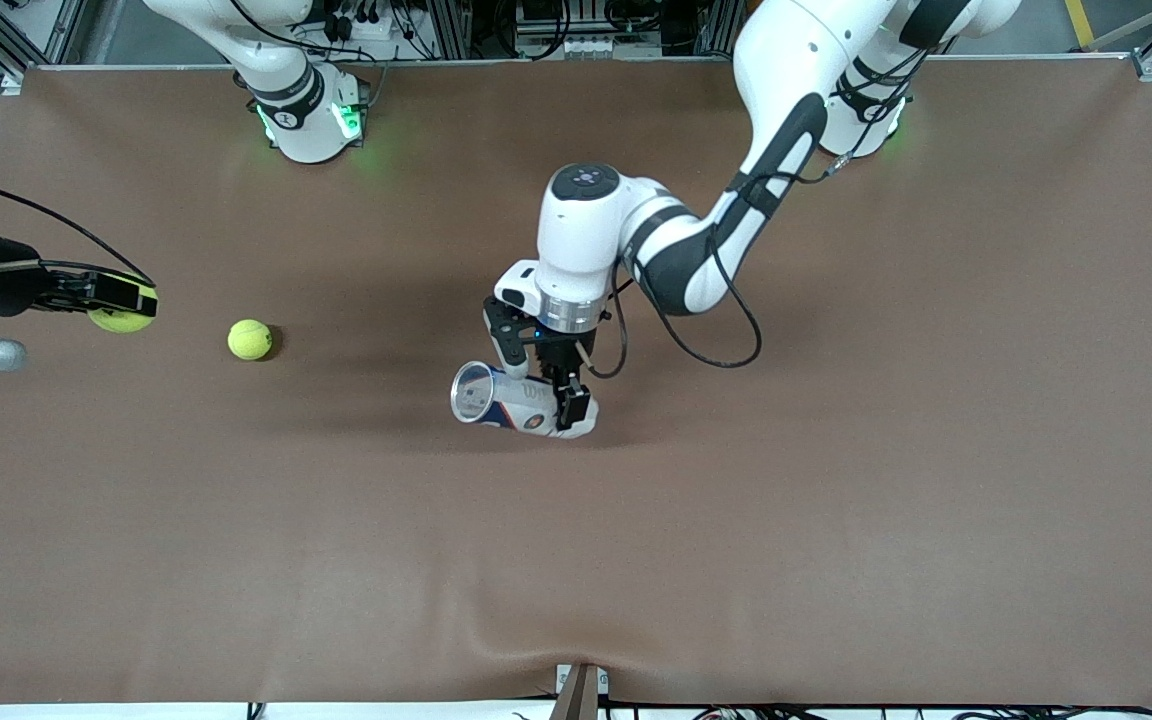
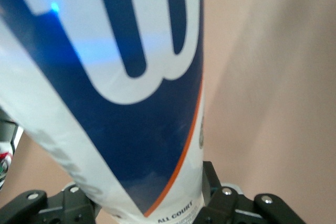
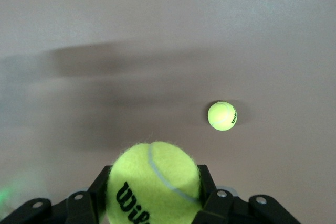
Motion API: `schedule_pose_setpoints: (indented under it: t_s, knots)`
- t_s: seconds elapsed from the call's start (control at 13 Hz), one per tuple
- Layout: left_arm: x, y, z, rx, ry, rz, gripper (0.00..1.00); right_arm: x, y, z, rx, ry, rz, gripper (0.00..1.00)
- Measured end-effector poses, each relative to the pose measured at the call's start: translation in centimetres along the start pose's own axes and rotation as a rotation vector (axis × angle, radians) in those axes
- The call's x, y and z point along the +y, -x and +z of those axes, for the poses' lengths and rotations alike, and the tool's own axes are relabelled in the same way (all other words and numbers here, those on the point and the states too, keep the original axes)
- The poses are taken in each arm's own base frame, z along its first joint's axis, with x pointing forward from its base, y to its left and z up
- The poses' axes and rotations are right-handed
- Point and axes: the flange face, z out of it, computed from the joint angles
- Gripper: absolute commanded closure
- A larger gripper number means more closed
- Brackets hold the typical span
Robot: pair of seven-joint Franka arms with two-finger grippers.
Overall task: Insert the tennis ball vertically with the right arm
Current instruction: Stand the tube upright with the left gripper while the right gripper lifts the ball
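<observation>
My right gripper (image 1: 126,300) hangs over the right arm's end of the table, shut on a yellow-green tennis ball (image 1: 121,320). The right wrist view shows that ball (image 3: 152,182) squeezed between both black fingers (image 3: 207,182) of the right gripper (image 3: 155,195). At the middle of the table my left gripper (image 1: 544,388) is shut on a blue-and-white tennis ball can (image 1: 501,398). The can lies sideways, its open mouth (image 1: 473,391) toward the right arm's end. In the left wrist view the can (image 2: 131,103) fills the space between the fingers (image 2: 210,187).
A second tennis ball (image 1: 250,339) (image 3: 222,115) lies loose on the brown table (image 1: 836,500), between the held ball and the can. A black cable (image 1: 726,340) loops off the left arm. A small bracket (image 1: 581,690) sits at the table's edge nearest the front camera.
</observation>
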Motion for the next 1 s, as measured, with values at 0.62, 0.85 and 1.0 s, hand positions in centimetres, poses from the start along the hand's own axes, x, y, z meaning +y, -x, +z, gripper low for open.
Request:
schedule_pose_setpoints:
  t_s: [0.62,0.85,1.0]
  knots:
    - [-2.8,5.5,5.8,0.525,0.065,-0.348,0.25,-4.4,0.5,1.0,-0.028,0.016,0.128,0.68]
    - [-2.0,10.4,10.3,0.543,0.081,-0.39,0.24,-6.7,0.6,1.3,-0.014,0.023,0.159,0.68]
    - [-1.8,11.8,11.5,0.519,0.087,-0.399,0.24,-8.5,0.6,1.5,-0.001,0.026,0.176,0.68]
